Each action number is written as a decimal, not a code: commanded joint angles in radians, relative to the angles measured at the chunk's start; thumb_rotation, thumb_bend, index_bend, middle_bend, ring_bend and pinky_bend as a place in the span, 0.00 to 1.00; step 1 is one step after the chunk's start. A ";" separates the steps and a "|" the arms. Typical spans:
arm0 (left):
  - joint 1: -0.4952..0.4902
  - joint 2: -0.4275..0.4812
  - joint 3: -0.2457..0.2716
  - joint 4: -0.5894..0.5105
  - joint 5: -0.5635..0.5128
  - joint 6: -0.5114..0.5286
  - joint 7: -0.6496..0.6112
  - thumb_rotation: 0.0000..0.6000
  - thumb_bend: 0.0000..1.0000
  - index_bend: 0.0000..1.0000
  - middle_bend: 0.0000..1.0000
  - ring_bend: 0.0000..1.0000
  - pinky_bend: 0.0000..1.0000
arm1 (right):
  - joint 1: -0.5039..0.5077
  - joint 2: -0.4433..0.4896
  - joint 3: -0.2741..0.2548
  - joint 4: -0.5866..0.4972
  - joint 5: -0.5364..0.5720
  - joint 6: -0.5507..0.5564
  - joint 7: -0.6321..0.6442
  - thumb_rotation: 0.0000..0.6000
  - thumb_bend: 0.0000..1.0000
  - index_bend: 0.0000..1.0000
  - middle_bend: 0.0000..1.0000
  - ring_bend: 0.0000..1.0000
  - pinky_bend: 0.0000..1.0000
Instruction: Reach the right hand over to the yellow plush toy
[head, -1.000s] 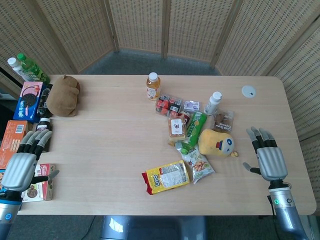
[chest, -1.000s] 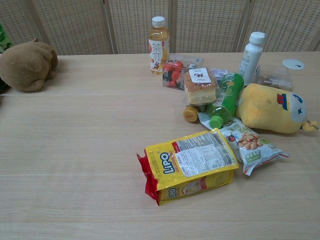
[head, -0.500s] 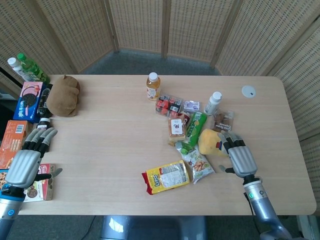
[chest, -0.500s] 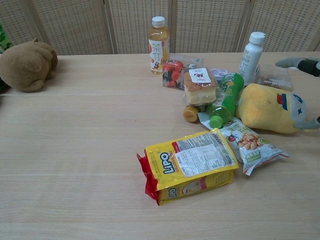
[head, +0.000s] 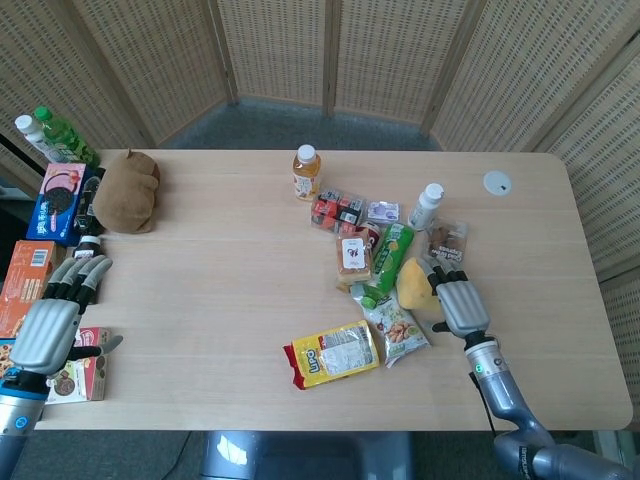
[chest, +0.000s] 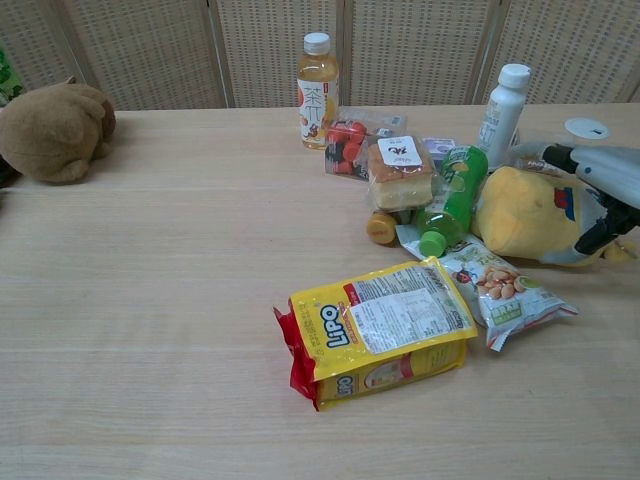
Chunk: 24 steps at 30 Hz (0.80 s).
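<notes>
I have the right hand (head: 457, 305) at the yellow plush toy (chest: 530, 215) toward the counter's right edge, fingers (chest: 556, 156) spread, gripping nothing; next I'd close on it.

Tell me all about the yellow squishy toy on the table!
The yellow plush toy is soft, rounded and fuzzy-looking, lying on its side on the wooden table, with a blue, red and white patch at one end. The robot's right hand is at that end, covering part of it. A green bottle lies against its other side, and a snack packet sits just in front.
</notes>
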 joint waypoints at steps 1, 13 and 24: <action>0.001 0.000 0.000 -0.001 0.000 0.003 0.001 1.00 0.04 0.00 0.00 0.00 0.00 | 0.025 -0.031 0.008 0.056 0.007 -0.029 0.039 1.00 0.00 0.00 0.00 0.00 0.00; 0.008 0.000 0.003 -0.003 -0.004 0.014 0.005 1.00 0.03 0.00 0.00 0.00 0.00 | 0.081 -0.121 0.026 0.248 0.002 -0.064 0.168 1.00 0.01 0.13 0.36 0.32 0.40; 0.012 -0.002 0.003 0.005 0.004 0.025 0.000 1.00 0.02 0.00 0.00 0.00 0.00 | 0.080 -0.126 0.019 0.294 -0.039 0.008 0.225 1.00 0.16 0.56 0.86 0.91 0.84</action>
